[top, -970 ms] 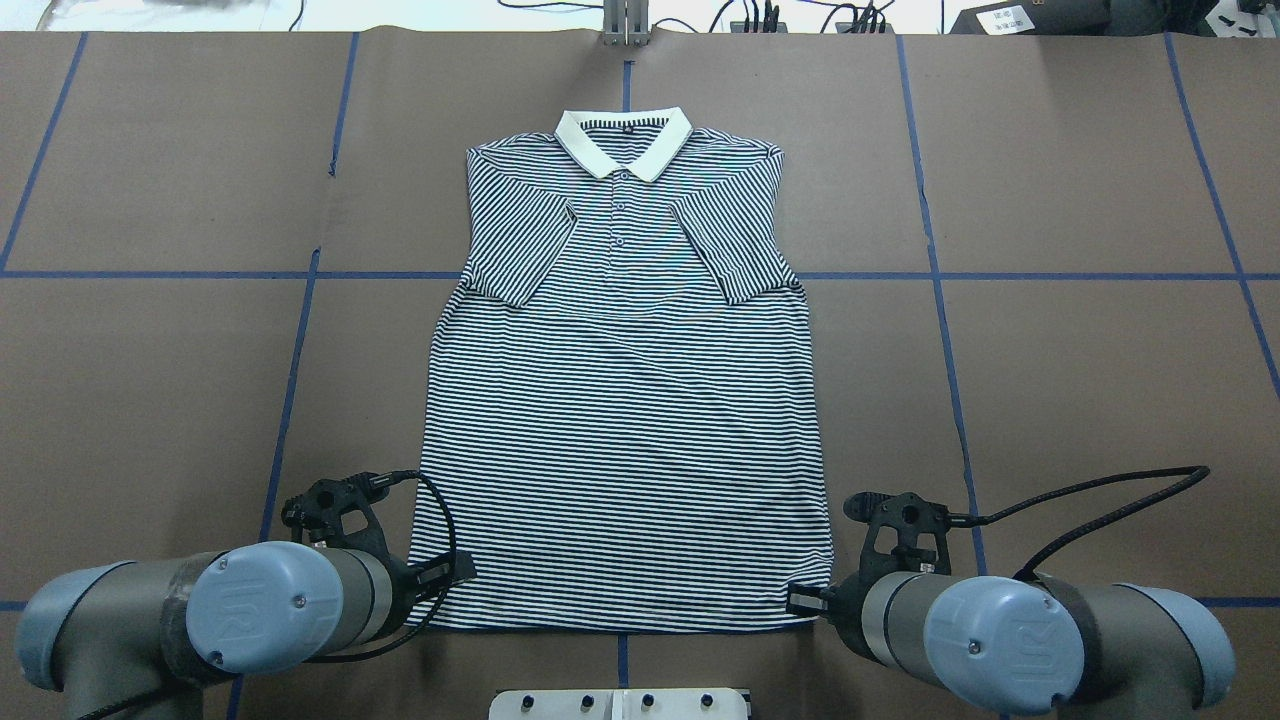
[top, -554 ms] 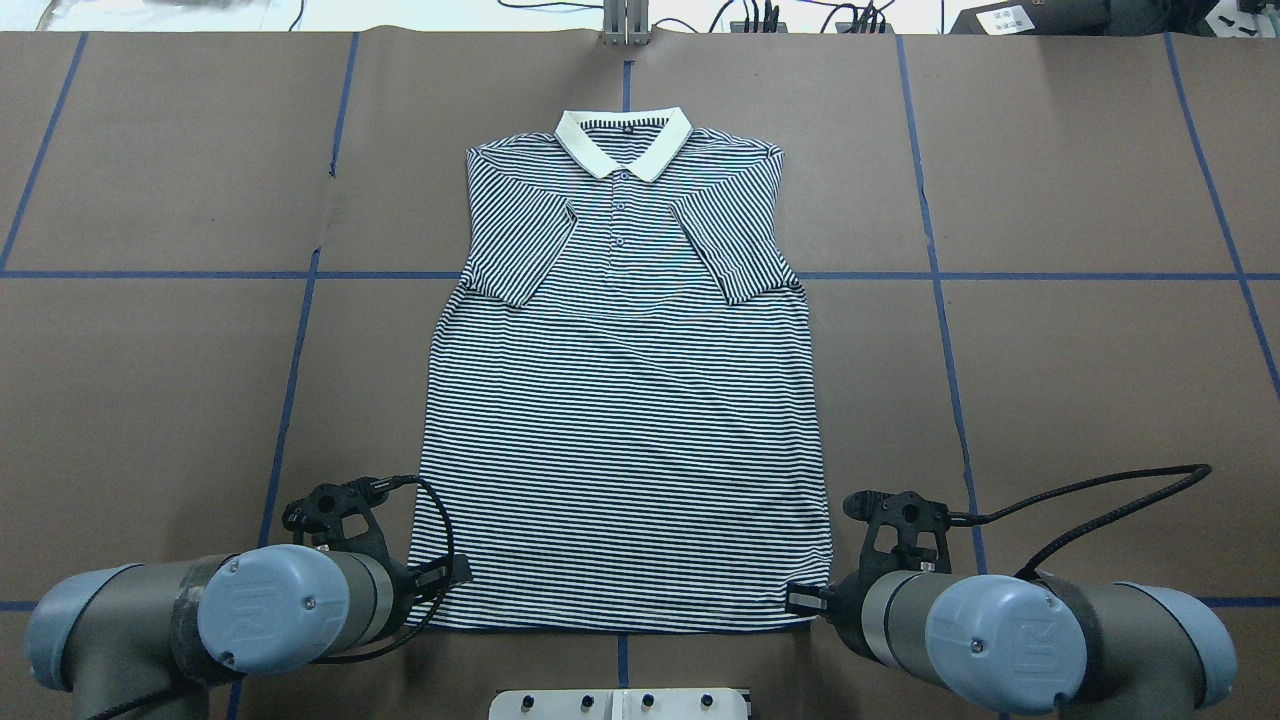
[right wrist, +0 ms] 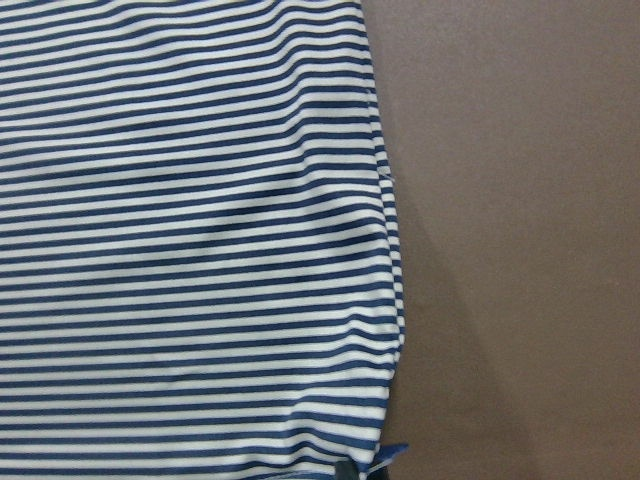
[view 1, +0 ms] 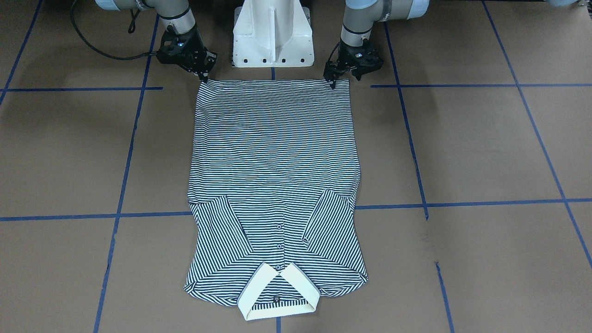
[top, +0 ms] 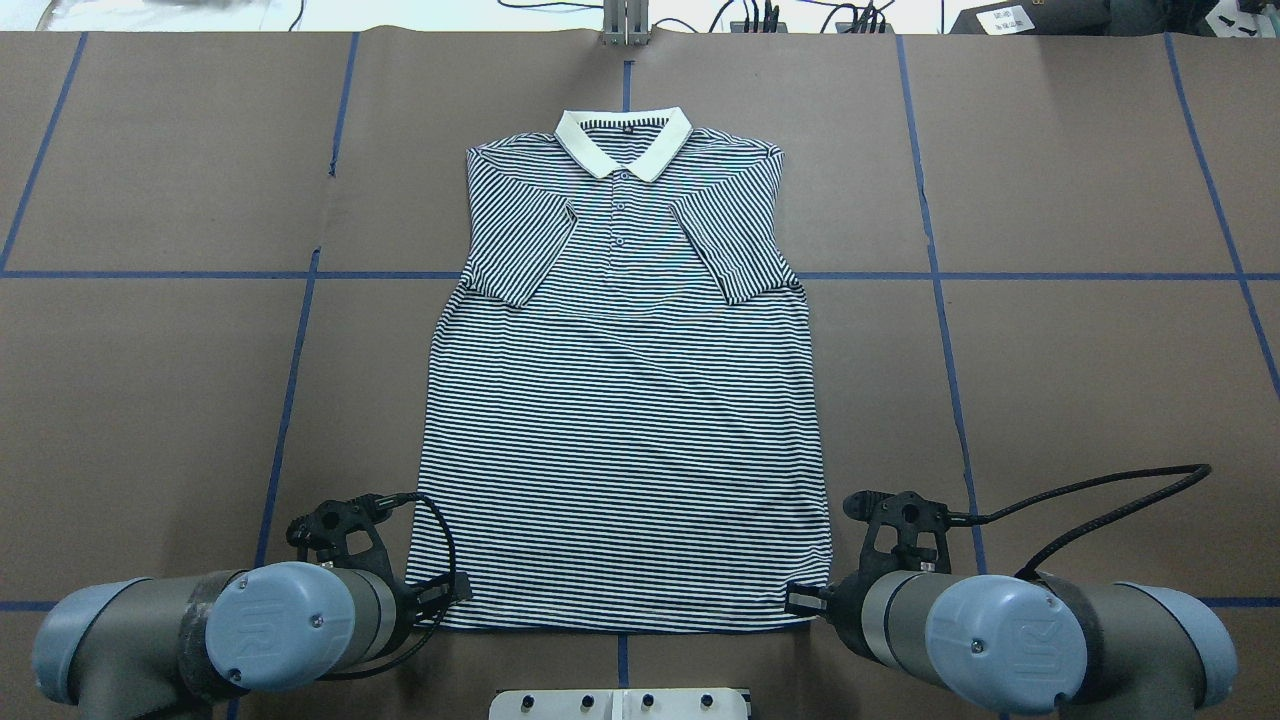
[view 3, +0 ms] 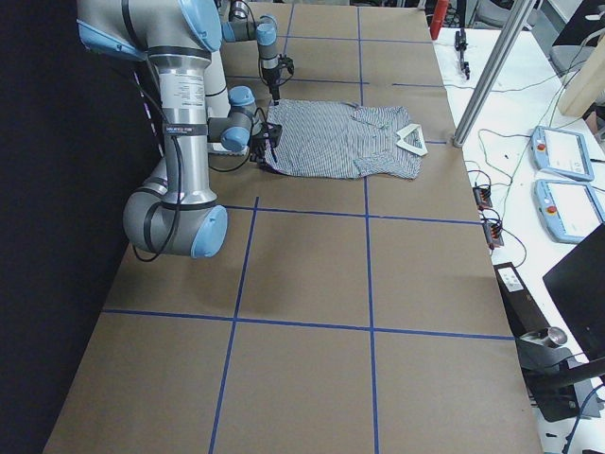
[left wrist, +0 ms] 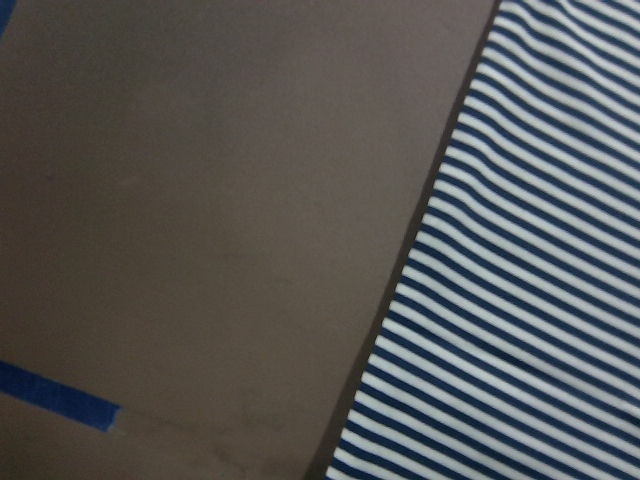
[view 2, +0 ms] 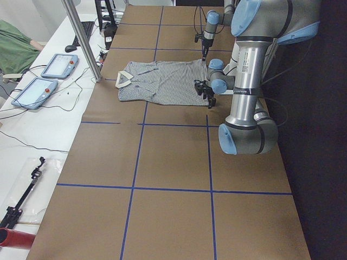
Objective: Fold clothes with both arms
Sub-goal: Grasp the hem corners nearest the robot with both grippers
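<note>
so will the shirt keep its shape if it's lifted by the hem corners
Probably floppy: the shirt lies flat with soft ripples, so it should sag between held corners. Likely light, being thin knit. The folded-in sleeves may fall open.

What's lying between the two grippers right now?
Only the bottom hem of the polo shirt: in the front-facing view it runs straight from the right gripper to the left gripper, one at each corner.

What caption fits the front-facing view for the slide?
Striped polo shirt laid flat, left gripper and right gripper at its two hem corners.
</note>
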